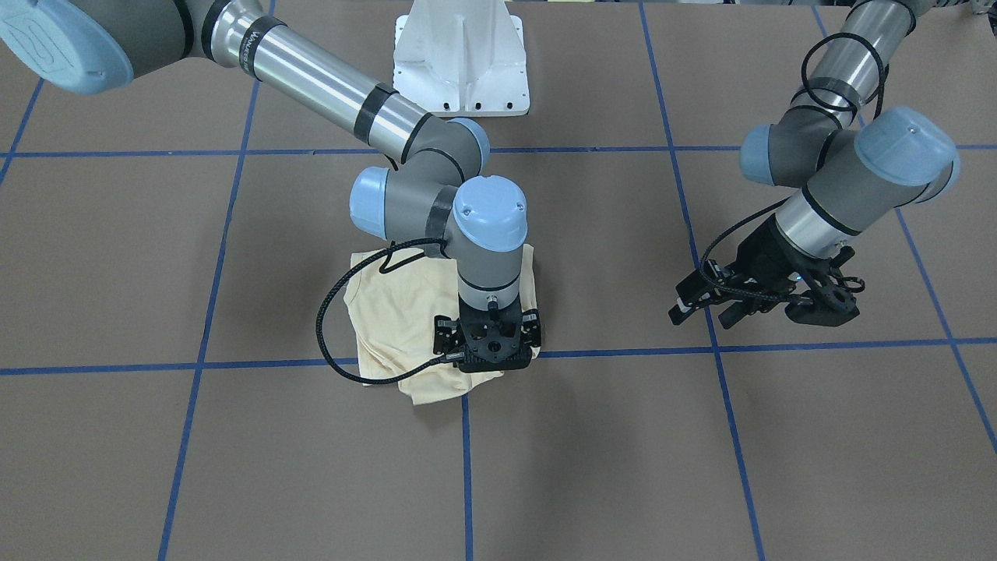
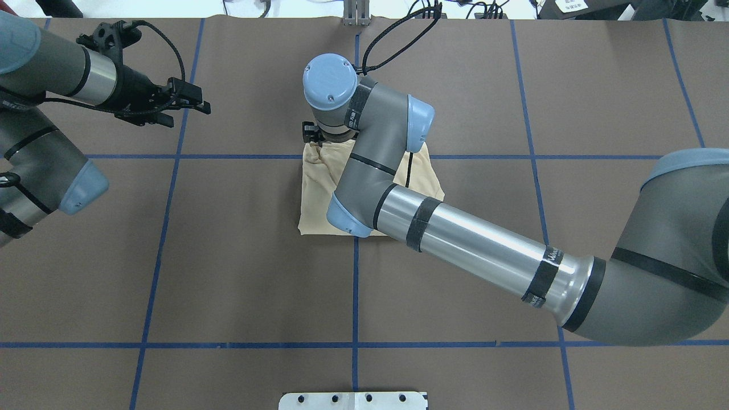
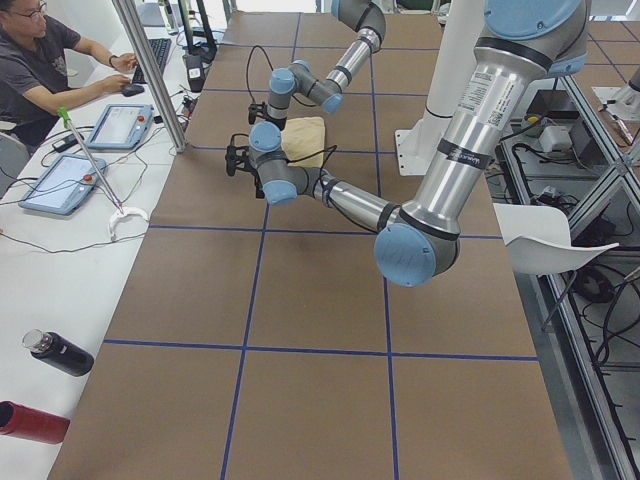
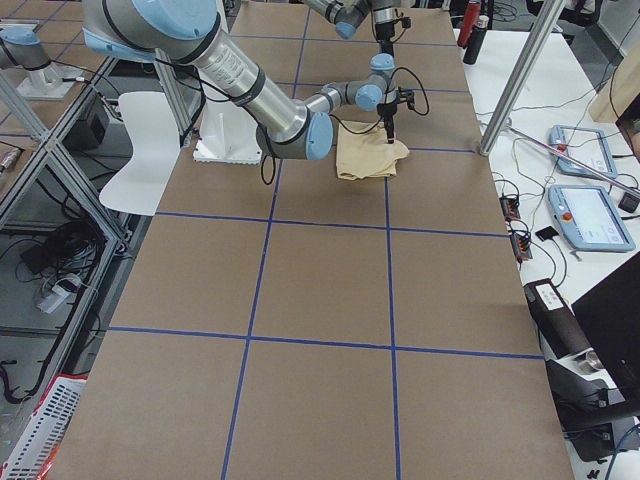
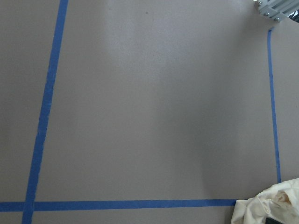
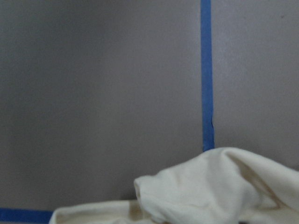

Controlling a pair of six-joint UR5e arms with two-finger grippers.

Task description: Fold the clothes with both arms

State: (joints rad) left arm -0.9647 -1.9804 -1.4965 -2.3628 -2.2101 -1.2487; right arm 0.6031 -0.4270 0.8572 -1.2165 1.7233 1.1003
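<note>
White lettering runs along a black band point(image 1: 253, 37) on the right arm point(image 1: 319, 78), and similar lettering marks the left arm point(image 3: 470, 140). Both are too small to read. No other text is legible.

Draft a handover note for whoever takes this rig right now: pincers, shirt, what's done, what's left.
Left pincer: open, empty, hovering off to the side, apart from the T-shirt.
Right pincer: pointing straight down at the T-shirt's operator-side edge; jaw opening not clear, so grip unknown.
T-shirt: compact bundle in the middle of the table, lying over the blue tape lines.
Done: folded down small.
Left: the operator-side edge looks rumpled; probably settle it, then lift the right arm away.
</note>
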